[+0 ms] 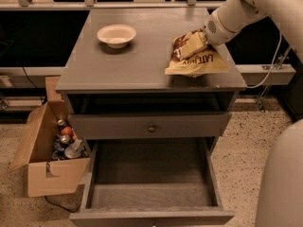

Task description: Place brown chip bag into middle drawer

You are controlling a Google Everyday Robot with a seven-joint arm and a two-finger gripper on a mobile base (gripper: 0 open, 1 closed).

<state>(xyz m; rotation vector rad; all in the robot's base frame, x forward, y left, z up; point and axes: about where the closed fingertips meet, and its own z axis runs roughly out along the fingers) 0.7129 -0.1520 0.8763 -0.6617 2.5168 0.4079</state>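
The brown chip bag (195, 58) lies on the right part of the grey cabinet top (128, 63), its pale yellow band toward the front edge. My gripper (190, 45) comes in from the upper right on the white arm and is closing on the bag's brown upper part. The middle drawer (151, 195) is pulled out wide open below, its grey floor bare, directly under the front of the cabinet. The upper drawer (118, 126), with a dark round knob, is closed above it.
A cream round bowl (116, 34) stands on the cabinet top at the back left. An open cardboard box (52, 174) with cans and bottles sits on the floor left of the drawer. The robot's white body (281, 183) fills the lower right.
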